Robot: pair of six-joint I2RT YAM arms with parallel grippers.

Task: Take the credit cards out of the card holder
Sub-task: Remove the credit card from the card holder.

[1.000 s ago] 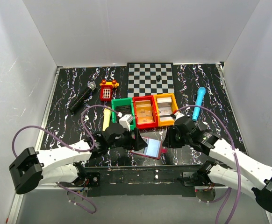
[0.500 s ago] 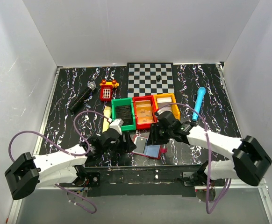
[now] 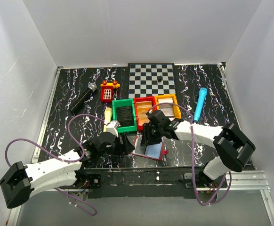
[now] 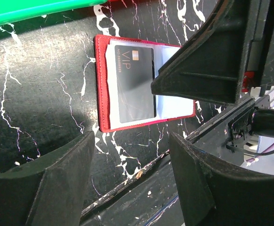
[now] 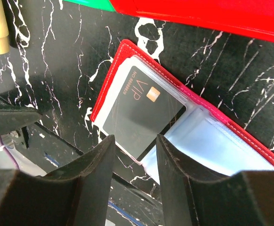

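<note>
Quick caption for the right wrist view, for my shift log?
Open right gripper hovers at the edge of the dark VIP card sleeved in the opened red card holder.

— What lies on the black marbled table [image 3: 71, 127]?
— An open red card holder [image 3: 152, 150], flat, just ahead of the left gripper [image 3: 128, 143] jaws and under the right gripper [image 3: 144, 136] jaws.
— Beyond the jaws?
— A green bin [image 3: 114, 115], red bin [image 3: 144, 98] and yellow bin [image 3: 167, 96] in a row, then a chessboard mat [image 3: 151, 80].
— To the sides?
— Outside the left jaws, a cream stick [image 3: 108, 115], microphone [image 3: 83, 98] and toy telephone [image 3: 108, 90]. Outside the right jaws, a blue toy microphone.
</note>
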